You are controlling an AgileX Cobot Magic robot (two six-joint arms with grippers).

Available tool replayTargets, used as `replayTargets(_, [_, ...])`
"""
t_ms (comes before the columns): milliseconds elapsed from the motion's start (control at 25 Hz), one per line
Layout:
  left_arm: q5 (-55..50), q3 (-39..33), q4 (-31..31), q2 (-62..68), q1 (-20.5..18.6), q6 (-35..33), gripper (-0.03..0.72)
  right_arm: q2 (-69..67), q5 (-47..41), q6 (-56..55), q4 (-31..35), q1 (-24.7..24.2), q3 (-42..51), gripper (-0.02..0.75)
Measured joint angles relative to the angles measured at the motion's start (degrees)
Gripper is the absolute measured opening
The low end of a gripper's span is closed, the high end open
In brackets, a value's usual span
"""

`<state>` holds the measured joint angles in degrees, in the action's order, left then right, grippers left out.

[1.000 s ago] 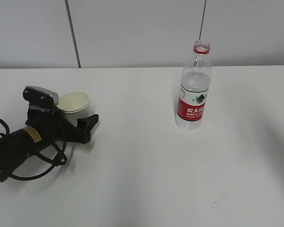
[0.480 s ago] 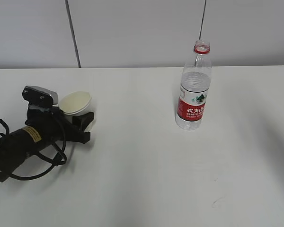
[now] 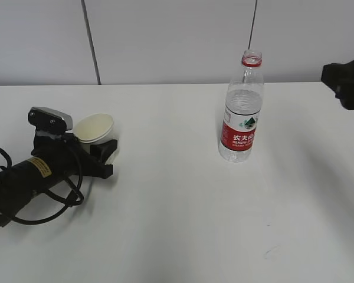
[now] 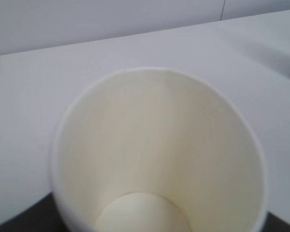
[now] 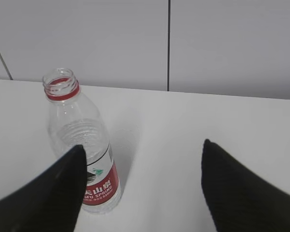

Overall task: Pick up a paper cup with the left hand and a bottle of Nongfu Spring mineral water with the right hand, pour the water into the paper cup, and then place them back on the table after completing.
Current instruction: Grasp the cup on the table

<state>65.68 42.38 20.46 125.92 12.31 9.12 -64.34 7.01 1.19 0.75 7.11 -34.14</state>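
The paper cup (image 3: 94, 131) is shown to the far left of the bottle (image 3: 242, 112), held in the left hand (image 3: 100, 158), whose fingers are clenched on the cup's lower wall; the cup is tilted, its mouth turned up and away from the bottle. In the left wrist view the cup (image 4: 159, 150) fills the frame, its pale interior dry and its round bottom visible, with the white table (image 4: 29, 96) seen behind it. The left arm, with its yellow sticker (image 3: 40, 167), grey camera block (image 3: 51, 118) and looping black cable (image 3: 47, 206), is laid low over the table (image 3: 177, 224), left of the bottle and well apart from it. The bottle is seen standing upright on the table, uncapped, with a red neck ring and a red label, and clear water (image 3: 242, 100) reaching into its shoulder. The right hand (image 3: 345, 82) is seen entering at the right edge, to the right of the bottle, raised and not touching it. In the right wrist view its two black fingers (image 5: 43, 193) are spread wide, released, with the bottle (image 5: 82, 145) standing just beyond the left one. Behind the bottle a grey panelled wall (image 3: 165, 35) with dark vertical seams is shown.
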Motion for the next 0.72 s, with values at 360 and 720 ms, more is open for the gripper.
replayTargets(360, [0.0,0.0,0.0,0.0,0.0,0.0,0.385,-13.0,14.6,-4.7,0.2,0.7,-0.1,0.579])
replayTargets(720, [0.0,0.0,-0.4,0.0,0.0,0.0,0.385,-22.5,34.0,-7.1,-11.7,0.7,1.6,0.579])
